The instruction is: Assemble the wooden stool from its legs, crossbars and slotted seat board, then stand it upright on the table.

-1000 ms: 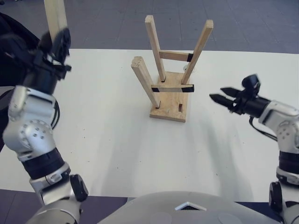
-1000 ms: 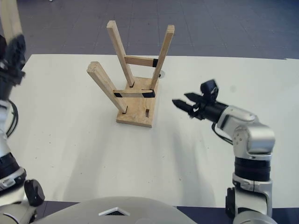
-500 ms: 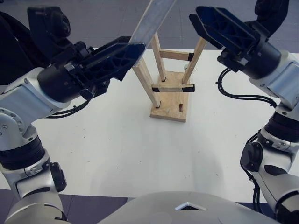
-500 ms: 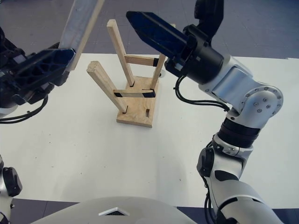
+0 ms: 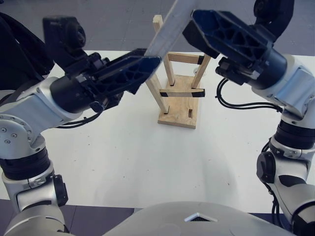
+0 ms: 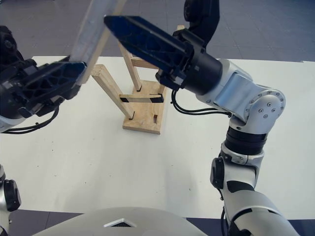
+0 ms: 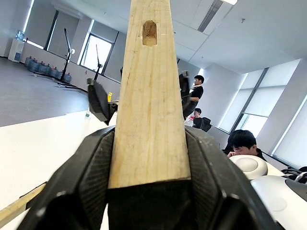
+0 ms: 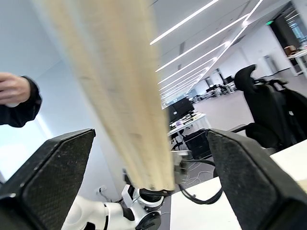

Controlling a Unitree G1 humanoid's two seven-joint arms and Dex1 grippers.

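Stool leg (image 7: 149, 72) in left gripper (image 7: 149, 139), aloft

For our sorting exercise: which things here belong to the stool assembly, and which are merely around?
Job: loose leg, held in left gripper; right gripper; seat board; three fitted legs; two crossbars.
Merely around: table; office chair.

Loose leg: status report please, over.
Left gripper shut on loose leg, held high. Right gripper open, straddling it. Seat board on table carries three legs, one slot free, unobstructed.
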